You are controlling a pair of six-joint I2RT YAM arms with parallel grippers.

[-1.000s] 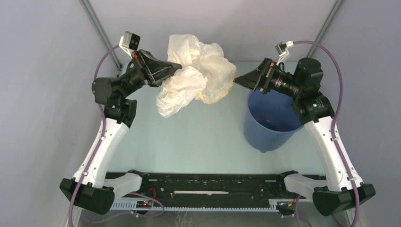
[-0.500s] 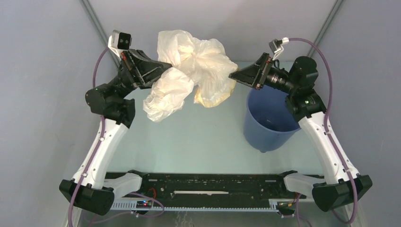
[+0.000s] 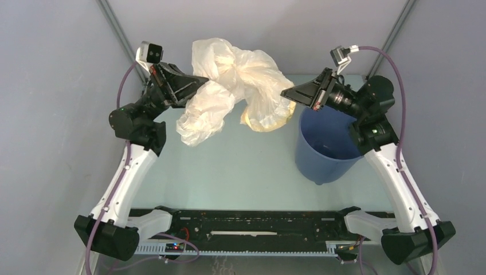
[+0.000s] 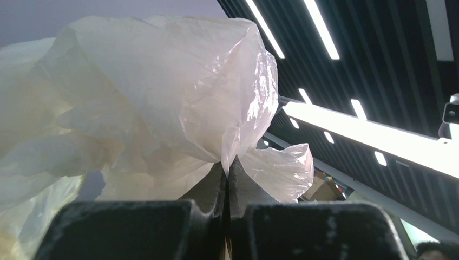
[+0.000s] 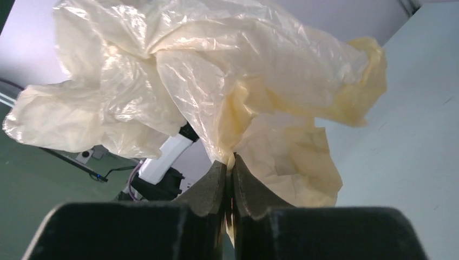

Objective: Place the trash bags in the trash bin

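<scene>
The trash bag point(image 3: 232, 77), crinkly, translucent and cream-white, hangs in the air between both arms over the far half of the table. My left gripper point(image 3: 204, 81) is shut on the bag's left side; in the left wrist view the film point(image 4: 162, 103) is pinched at the fingertips point(image 4: 228, 162). My right gripper point(image 3: 285, 91) is shut on the bag's right edge, with the plastic point(image 5: 216, 81) squeezed between its tips point(image 5: 229, 158). The trash bin point(image 3: 328, 146), a round blue bucket, stands upright below the right gripper and looks empty.
Grey enclosure walls and slanted metal struts point(image 3: 117, 28) close in the back and sides. The pale green table point(image 3: 246, 166) runs to the black base rail point(image 3: 246, 220) at the near edge. Purple cables point(image 3: 395, 74) loop over both arms.
My right gripper moved left to the bag's edge and closed on it. The left arm lifted the bag slightly, and a fold now hangs lower on the left.
</scene>
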